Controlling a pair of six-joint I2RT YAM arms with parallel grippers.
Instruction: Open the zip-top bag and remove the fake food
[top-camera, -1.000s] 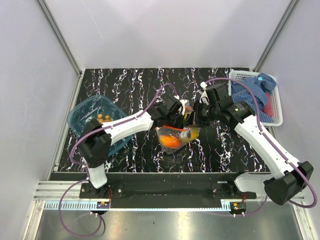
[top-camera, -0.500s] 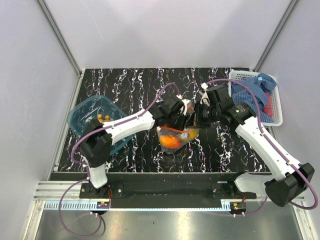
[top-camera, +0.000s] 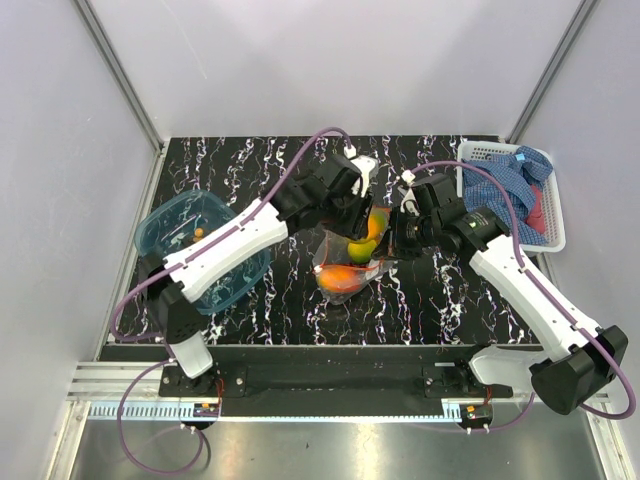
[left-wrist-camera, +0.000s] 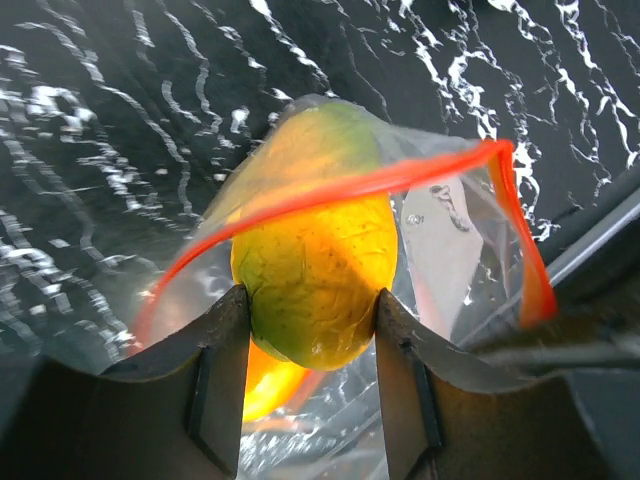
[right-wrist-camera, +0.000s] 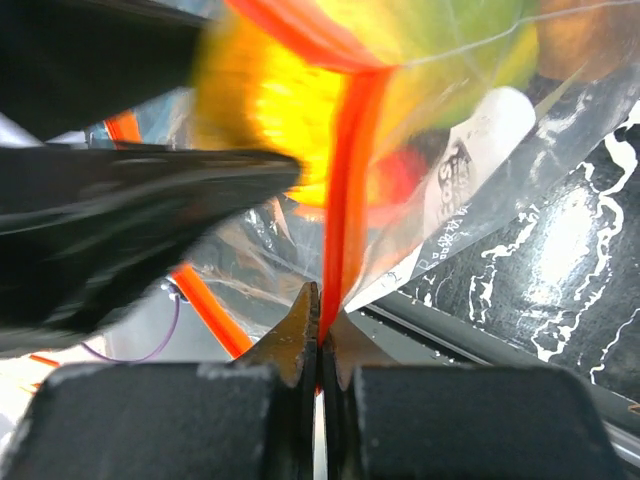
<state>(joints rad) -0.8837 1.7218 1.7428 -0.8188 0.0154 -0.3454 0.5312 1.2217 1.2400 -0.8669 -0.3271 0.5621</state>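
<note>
Orange-red, the zip strip loops round the mango that my left pincer grips. Both fingers press on the fruit's flanks, one on each side. The end of the mango nearest me sits outside the mouth of the bag, while the far end lies under the clear film. A second fruit, orange-yellow, shows below the mango inside the plastic, but I cannot tell which one it is.

My right pincer is pinched tight on the bag's edge. Its tips meet on the thin plastic where the strip runs down to them, and it keeps that side of the mouth up. From above, the two pincers stand close together over the middle of the black marbled table, the left at the mango and the right just beside it on the bag's right edge. The bag hangs below them with the orange in its bottom, low over the table.

A blue tub sits at the left edge, well apart, with small tan balls inside. A white basket at the far right holds a blue checked cloth.
</note>
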